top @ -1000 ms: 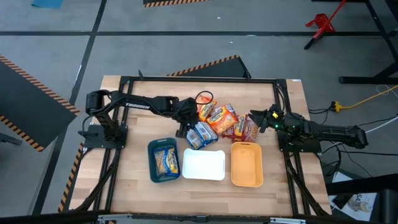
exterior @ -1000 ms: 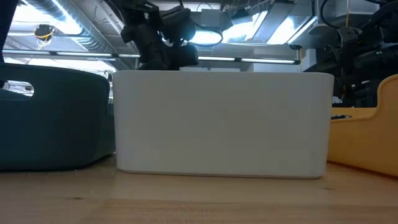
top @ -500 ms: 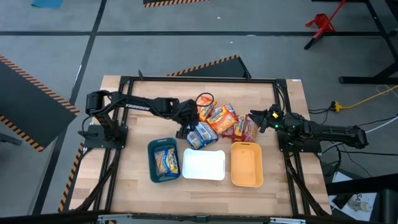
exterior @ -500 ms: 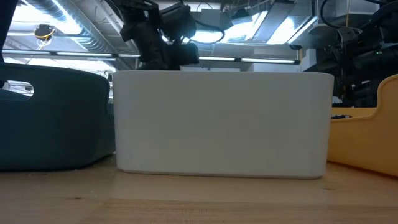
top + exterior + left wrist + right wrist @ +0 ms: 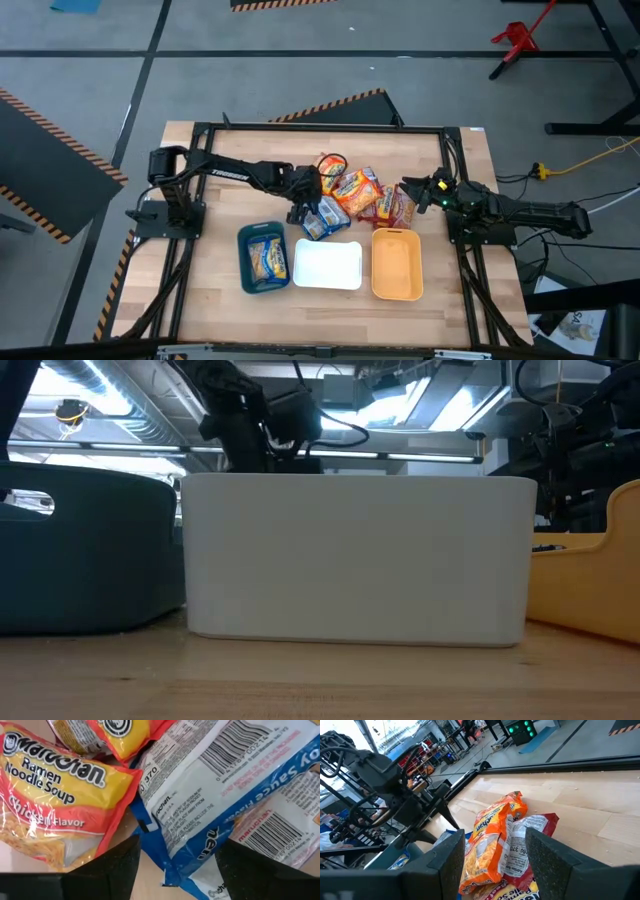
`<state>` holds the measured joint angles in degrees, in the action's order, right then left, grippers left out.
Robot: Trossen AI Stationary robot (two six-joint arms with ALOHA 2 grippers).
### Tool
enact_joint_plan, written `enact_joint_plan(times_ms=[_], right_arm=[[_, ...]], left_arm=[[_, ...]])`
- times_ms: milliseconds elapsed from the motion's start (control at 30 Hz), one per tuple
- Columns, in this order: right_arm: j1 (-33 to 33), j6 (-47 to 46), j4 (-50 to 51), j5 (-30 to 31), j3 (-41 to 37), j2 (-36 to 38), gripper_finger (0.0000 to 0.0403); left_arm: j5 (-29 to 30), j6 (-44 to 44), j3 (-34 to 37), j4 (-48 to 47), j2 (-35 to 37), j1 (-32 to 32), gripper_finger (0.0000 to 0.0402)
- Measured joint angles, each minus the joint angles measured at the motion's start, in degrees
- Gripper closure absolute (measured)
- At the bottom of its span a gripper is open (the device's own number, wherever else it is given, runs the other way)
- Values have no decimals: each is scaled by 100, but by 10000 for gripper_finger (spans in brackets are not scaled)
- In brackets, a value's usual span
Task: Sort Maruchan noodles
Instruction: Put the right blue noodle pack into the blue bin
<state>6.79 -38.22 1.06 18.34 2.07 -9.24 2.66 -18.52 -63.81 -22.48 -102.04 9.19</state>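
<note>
A heap of Maruchan packets lies mid-table: orange ones (image 5: 350,187), dark red ones (image 5: 392,207) and blue ones (image 5: 325,215). One more blue packet (image 5: 266,258) lies inside the teal tray (image 5: 243,265). My left gripper (image 5: 305,207) is open at the heap's left side. In the left wrist view its fingers stand on either side of a blue packet (image 5: 210,795) lying barcode side up, with an orange packet (image 5: 55,805) beside it. My right gripper (image 5: 405,190) waits open at the heap's right edge, facing orange and dark red packets (image 5: 492,837). My left gripper has the near end of the blue packet (image 5: 175,860) between its open fingers, coming slanting from above on the table's left side. I cannot tell whether either finger touches it. The packet lies flat on the table and on its neighbours.
Three trays stand in a row along the near side: teal, white (image 5: 328,264) and orange (image 5: 397,263). In the low view the white tray (image 5: 355,555) hides the heap. A black metal frame borders the table (image 5: 210,130). Bare wood lies toward the far edge.
My left gripper has moved a little toward the table's right and down, closing in on the blue packets. The packets and the right arm have kept still.
</note>
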Motion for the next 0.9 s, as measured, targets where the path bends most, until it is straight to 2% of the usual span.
enact_joint_plan(times_ms=[400,733,900], right_arm=[[-2,74,0,-1,0,-2,207],[0,72,0,-1,0,-2,207],[0,70,0,-1,0,0,207]], left_arm=[[4,-2,0,140,0,0,247],[12,31,0,136,0,-51,385],[193,41,0,83,0,-233,399]])
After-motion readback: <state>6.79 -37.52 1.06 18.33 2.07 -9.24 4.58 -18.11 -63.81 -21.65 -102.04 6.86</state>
